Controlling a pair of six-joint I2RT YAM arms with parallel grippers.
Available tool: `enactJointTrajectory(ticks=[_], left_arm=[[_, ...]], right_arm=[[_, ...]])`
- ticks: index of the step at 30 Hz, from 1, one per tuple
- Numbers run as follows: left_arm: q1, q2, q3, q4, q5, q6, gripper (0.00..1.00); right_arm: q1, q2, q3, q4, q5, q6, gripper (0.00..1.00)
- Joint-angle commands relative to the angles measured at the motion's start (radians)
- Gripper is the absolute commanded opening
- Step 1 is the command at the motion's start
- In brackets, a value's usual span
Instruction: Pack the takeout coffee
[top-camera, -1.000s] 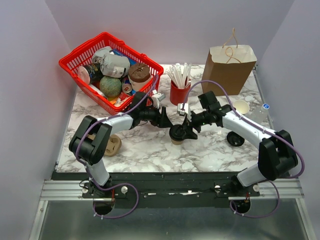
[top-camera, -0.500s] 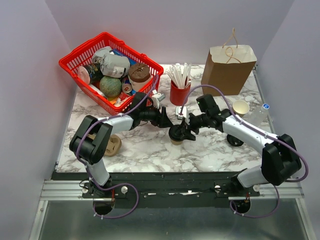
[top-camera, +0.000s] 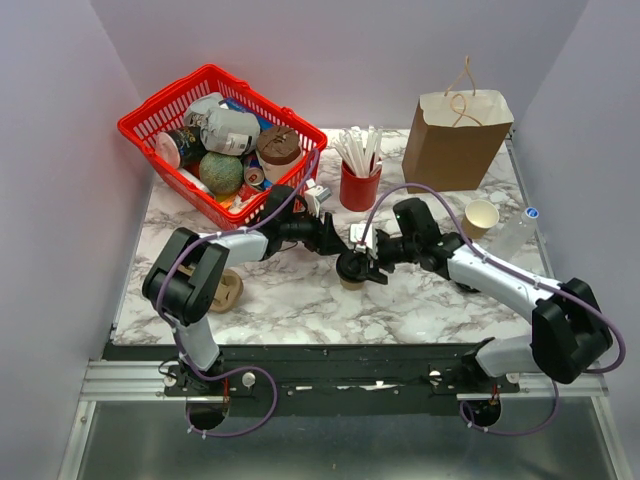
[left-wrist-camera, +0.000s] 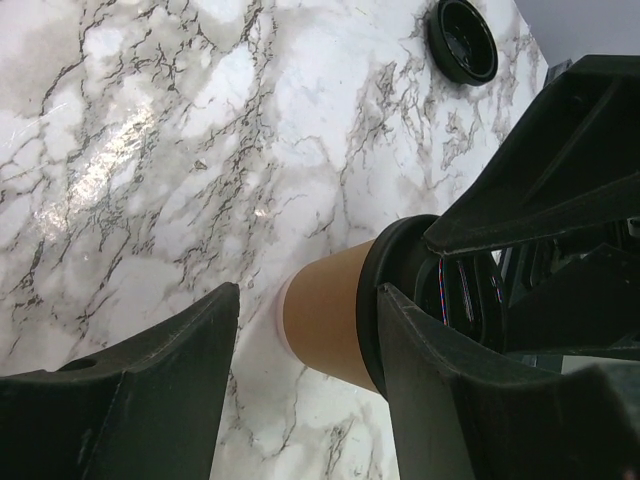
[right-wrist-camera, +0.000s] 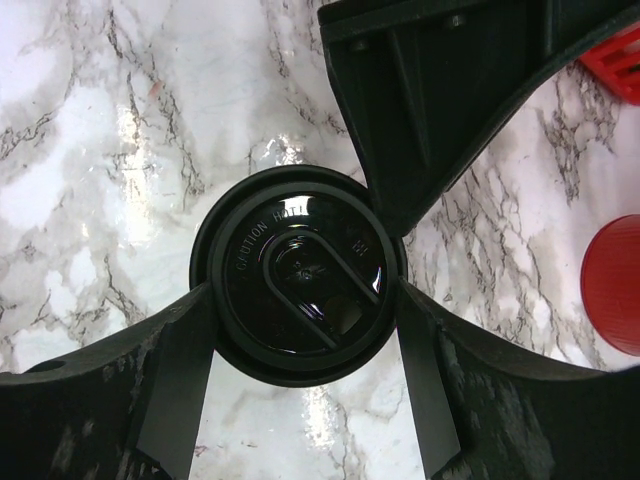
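The takeout coffee (top-camera: 351, 270), a small brown paper cup with a round black lid, stands on the marble table in the middle. In the right wrist view my right gripper (right-wrist-camera: 303, 300) comes down from above, and both fingers press the rim of the lid (right-wrist-camera: 298, 285). My left gripper (left-wrist-camera: 305, 305) reaches in low from the left and is open. The brown cup wall (left-wrist-camera: 325, 325) is between its fingers. One finger (left-wrist-camera: 450, 380) touches the lid's edge and the other (left-wrist-camera: 170, 380) stands apart from the cup. In the top view the grippers meet at the cup, left (top-camera: 337, 248) and right (top-camera: 371, 263).
A red basket (top-camera: 140, 125) full of goods stands at the back left, with a red straw cup (top-camera: 360, 187) beside it. A brown paper bag (top-camera: 456, 135) stands at the back right near a lidless tan cup (top-camera: 482, 216). A loose black lid (left-wrist-camera: 462, 38) lies in front of the tan cup. A brown cup carrier (top-camera: 226, 290) lies at the left.
My right gripper has hardly moved over the coffee, and its fingers have come in slightly. The left gripper has hardly moved.
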Motion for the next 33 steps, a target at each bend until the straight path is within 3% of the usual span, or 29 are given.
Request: enactJointTrajectory(ticks=[1,8,13,21,33], left_arm=[[0.023,0.101,-0.048,-0.167,-0.051,0.076,0.64],[0.023,0.104,-0.045,-0.169,-0.048,0.079,0.64],[0.023,0.105,-0.043,-0.167,-0.044,0.082,0.64],[0.025,0.089,-0.042,-0.161,-0.044,0.083,0.64],[0.028,0.073,-0.053,-0.15,-0.048,0.093,0.64]], right_arm=[[0.01,0.072,-0.127,0.005,0.236,-0.152,0.76],[0.047,0.023,-0.279,0.116,0.282,-0.298,0.75],[0.099,0.016,-0.337,0.169,0.332,-0.316,0.74],[0.153,0.016,-0.362,0.176,0.4,-0.336,0.68],[0.268,0.067,-0.401,0.236,0.592,-0.364,0.7]])
